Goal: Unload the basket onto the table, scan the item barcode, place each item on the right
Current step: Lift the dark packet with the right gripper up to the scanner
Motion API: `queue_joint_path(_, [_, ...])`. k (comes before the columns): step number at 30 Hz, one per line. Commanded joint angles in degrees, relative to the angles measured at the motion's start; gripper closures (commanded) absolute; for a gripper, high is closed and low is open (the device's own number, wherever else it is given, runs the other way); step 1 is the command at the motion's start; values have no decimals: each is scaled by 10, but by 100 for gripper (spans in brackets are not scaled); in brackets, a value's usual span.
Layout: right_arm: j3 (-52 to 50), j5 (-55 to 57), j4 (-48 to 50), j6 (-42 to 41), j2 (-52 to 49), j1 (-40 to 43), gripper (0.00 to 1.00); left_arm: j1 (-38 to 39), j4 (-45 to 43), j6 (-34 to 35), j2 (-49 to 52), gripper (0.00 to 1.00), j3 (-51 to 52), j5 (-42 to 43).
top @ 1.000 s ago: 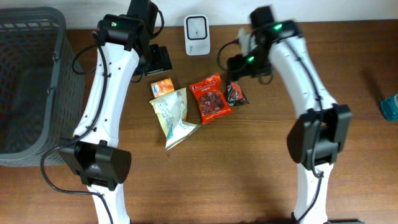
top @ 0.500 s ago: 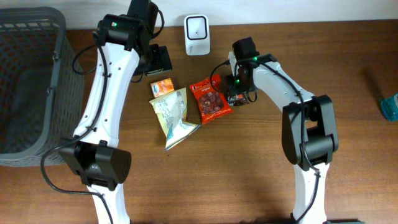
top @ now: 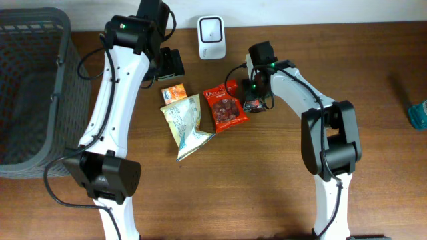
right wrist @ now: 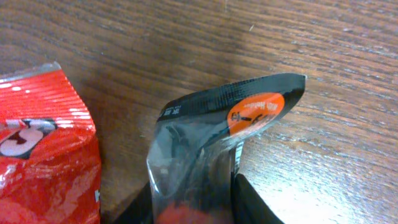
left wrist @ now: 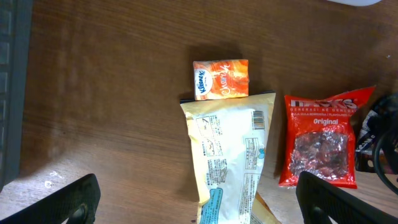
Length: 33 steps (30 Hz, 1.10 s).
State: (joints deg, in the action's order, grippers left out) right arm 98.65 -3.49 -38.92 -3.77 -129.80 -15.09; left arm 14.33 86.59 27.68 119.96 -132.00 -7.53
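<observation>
From overhead, the right arm stood raised behind the snacks a second ago. It has since dropped, and the right gripper now sits on the small dark packet, with the red packet just to its left. We judge that the item has been chosen and the pick is under way. The lift and the pass to the white scanner, farther out and to the gripper's left, are not yet done. The left gripper hangs off beyond the snacks, well away from the dark packet.

In the left wrist view, the left fingers are spread as wide as they go and touch nothing. Below and between them lie an orange carton and a cream bag. The red packet is towards the right finger.

In the right wrist view, the jaws have drawn in a good way. They now press on both sides of the dark packet's lower part, which stands up between them with its orange-labelled top edge bent over. We take this as a pinch on the packet. It is low over the table, and we cannot tell whether it has left the wood. No barcode shows on the side facing us.
</observation>
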Motion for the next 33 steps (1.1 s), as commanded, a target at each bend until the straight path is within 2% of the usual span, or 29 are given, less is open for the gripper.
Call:
queue_joint_path(1, [47, 12, -22, -27, -14, 1, 80, -1, 1, 1, -11, 1, -9, -2])
queue_joint_path(4, [102, 5, -59, -28, -14, 1, 83, -1, 1, 1, -11, 1, -9, -2])
queue_joint_path(6, [115, 5, -69, -28, -14, 1, 83, -1, 1, 1, -11, 1, -9, -2])
queue_joint_path(8, [120, 5, -76, -38, -14, 1, 87, -1, 1, 1, -11, 1, -9, -2])
queue_joint_path(11, [118, 10, -92, -38, -17, 2, 86, -1, 1, 1, -11, 1, -9, -2])
queue_joint_path(13, [109, 16, -93, -36, -21, 1, 85, -1, 1, 1, -11, 1, -9, -2])
queue_joint_path(16, [107, 42, -92, -36, -31, 1, 71, -1, 1, 1, -11, 1, -9, -2])
queue_joint_path(19, [106, 35, -91, -36, -48, 0, 70, -1, 1, 1, -11, 1, -9, -2])
queue_joint_path(21, [106, 26, -91, -36, -59, 1, 74, -1, 1, 1, -11, 1, -9, -2])
queue_joint_path(24, [107, 27, -83, -36, -63, 1, 88, -1, 1, 1, -11, 1, -9, -2])
queue_joint_path(28, [130, 27, -92, -37, -62, 1, 96, -1, 1, 1, -11, 1, -9, -2])
queue_joint_path(33, [206, 26, -136, -43, -62, 1, 96, -1, 1, 1, -11, 1, -9, -2])
